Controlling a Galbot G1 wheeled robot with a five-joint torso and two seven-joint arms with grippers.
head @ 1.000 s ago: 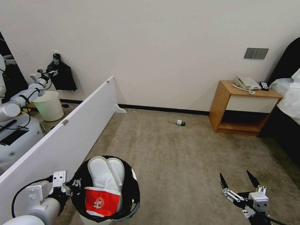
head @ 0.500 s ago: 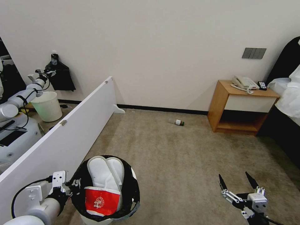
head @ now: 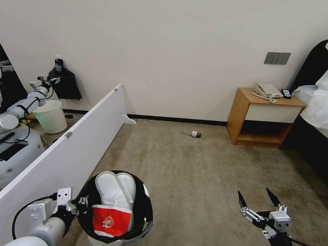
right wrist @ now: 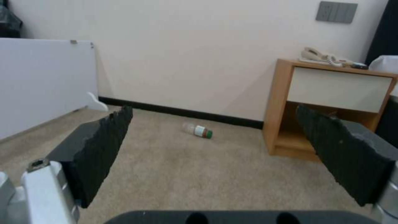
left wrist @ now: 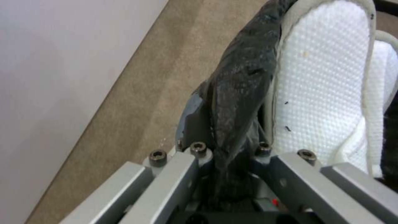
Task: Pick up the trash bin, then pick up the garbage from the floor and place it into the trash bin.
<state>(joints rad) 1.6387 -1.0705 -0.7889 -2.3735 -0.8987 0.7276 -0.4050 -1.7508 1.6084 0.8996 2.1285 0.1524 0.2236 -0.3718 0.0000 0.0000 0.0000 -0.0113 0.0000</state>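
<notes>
- The trash bin [head: 145, 208] is sitting at the near left of the scene, just right of the long white partition board [head: 68, 150]; its black garbage bag [head: 87, 196] is folding over the rim.
- Two white slippers [head: 114, 189] are standing on end inside the bin, side by side, with a red-and-white packet [head: 110, 220] leaning in front of them on the near side.
- The left gripper [head: 78, 205] is clamping the bin's left rim; in the left wrist view the fingers [left wrist: 182, 174] are pinching the bag-covered rim [left wrist: 240, 93] between them, with the textured slipper sole [left wrist: 323, 87] lying just inside — grasp is on rim and bag together.
- Whether the bin is lifted off the floor or resting on it cannot be told here.
- The small green-capped bottle [head: 195, 134] is lying on its side on the beige carpet [head: 191, 177], far from the robot, near the black baseboard and left of the wooden nightstand [head: 264, 118]; the right wrist view is showing it [right wrist: 198, 130] between the two finger pads, well beyond them.
- The right gripper [head: 258, 201] is hovering at the near right above bare carpet, jaws spread wide and holding nothing — black toothed pads [right wrist: 104, 146] well apart.
- A telephone [head: 268, 91] is resting on the nightstand top.
- Beyond the partition at far left, a pale unlined bucket [head: 51, 117] is standing on the floor.
</notes>
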